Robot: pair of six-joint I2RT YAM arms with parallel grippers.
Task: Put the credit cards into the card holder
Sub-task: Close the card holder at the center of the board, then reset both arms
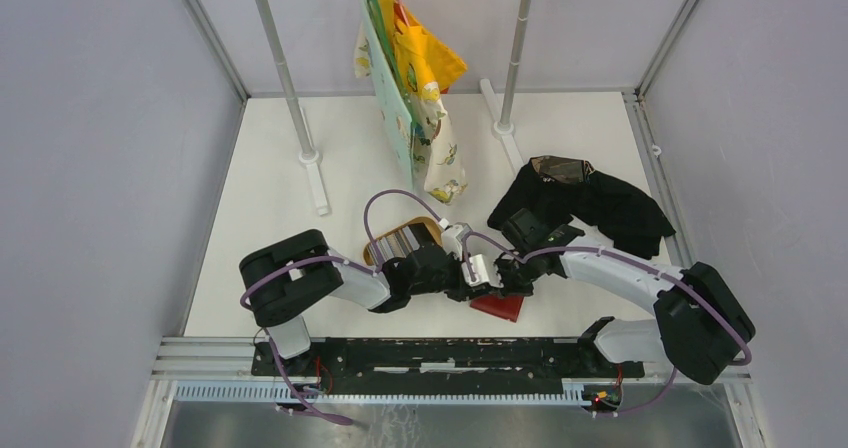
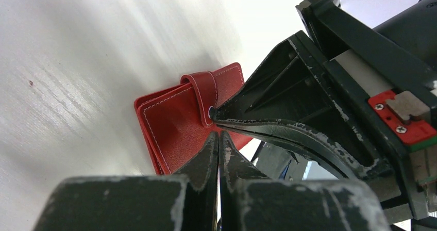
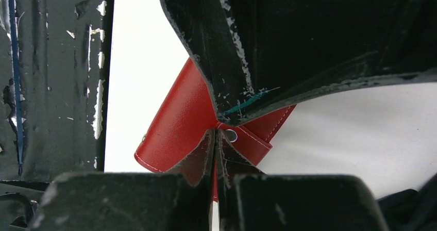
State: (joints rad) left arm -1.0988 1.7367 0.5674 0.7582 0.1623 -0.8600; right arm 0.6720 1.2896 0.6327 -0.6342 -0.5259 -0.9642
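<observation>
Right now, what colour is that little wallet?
The card holder is red with pale stitching, clearest in the left wrist view.

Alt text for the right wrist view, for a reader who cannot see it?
The right gripper is shut on the red card holder beside its snap strap, over a white table. The left gripper, black, meets it from the top.

Lab enclosure (plain walls [image 1: 100, 168], mounting rail [image 1: 450, 353])

Over the card holder [image 1: 503, 309] (red): left claw [image 1: 488, 290], right claw [image 1: 517, 276].
</observation>
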